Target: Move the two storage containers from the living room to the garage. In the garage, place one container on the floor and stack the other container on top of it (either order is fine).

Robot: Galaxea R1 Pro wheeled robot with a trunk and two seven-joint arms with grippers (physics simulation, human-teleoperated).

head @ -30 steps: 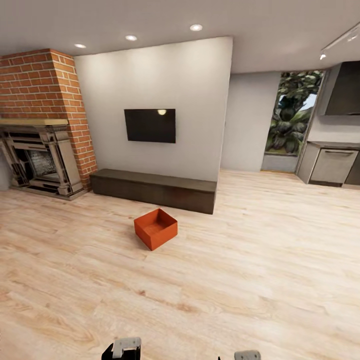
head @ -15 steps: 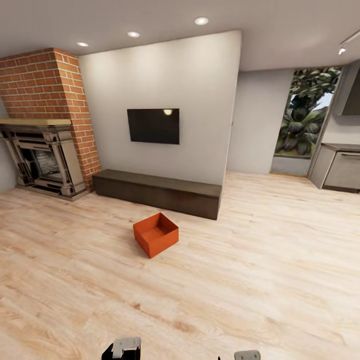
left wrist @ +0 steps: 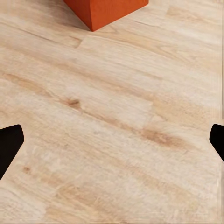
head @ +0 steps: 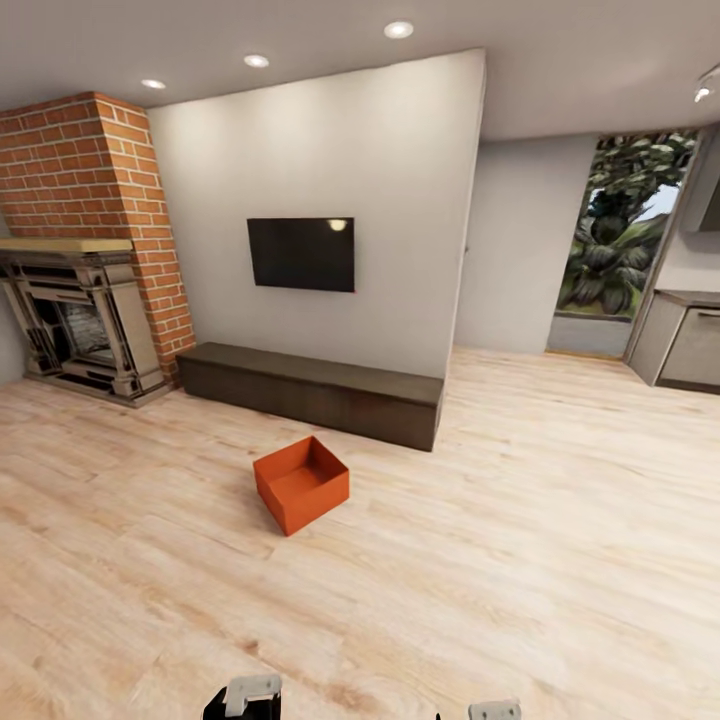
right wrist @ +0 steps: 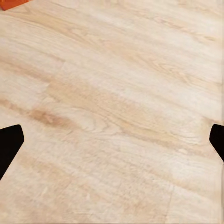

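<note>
The task looks barely begun: one storage container point(head: 301, 484) sits on the living room's wood floor point(head: 520, 560) before the low cabinet point(head: 315, 393), ungrasped, while the left gripper point(left wrist: 112, 140) and right gripper point(right wrist: 112, 140) hang spread, empty.

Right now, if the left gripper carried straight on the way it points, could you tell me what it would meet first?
Most likely the light wood plank floor: the left gripper is open with only bare planks between its fingertips. The orange-red storage container sits farther along at the frame's edge, though depth is hard to judge.
</note>
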